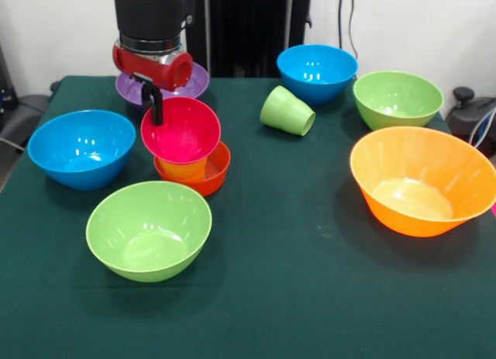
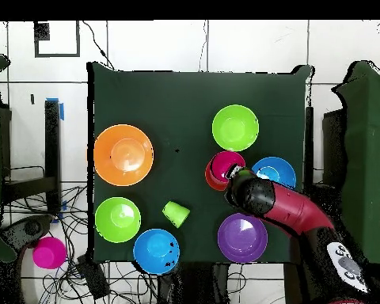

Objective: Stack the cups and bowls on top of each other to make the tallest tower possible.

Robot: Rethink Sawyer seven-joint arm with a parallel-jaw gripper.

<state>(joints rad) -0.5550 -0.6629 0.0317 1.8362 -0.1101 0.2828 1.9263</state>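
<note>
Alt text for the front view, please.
A red and black arm's gripper reaches the rim of a magenta bowl stacked on an orange cup in a red-orange bowl. Blue, green, purple and orange bowls surround it.

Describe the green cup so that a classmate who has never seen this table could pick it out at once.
Start at the largest orange bowl on the green table, then look toward the blue bowl at the far edge. Just in front of that bowl lies the light green cup. It alone is tipped on its side, and it is narrower than every bowl.
</note>
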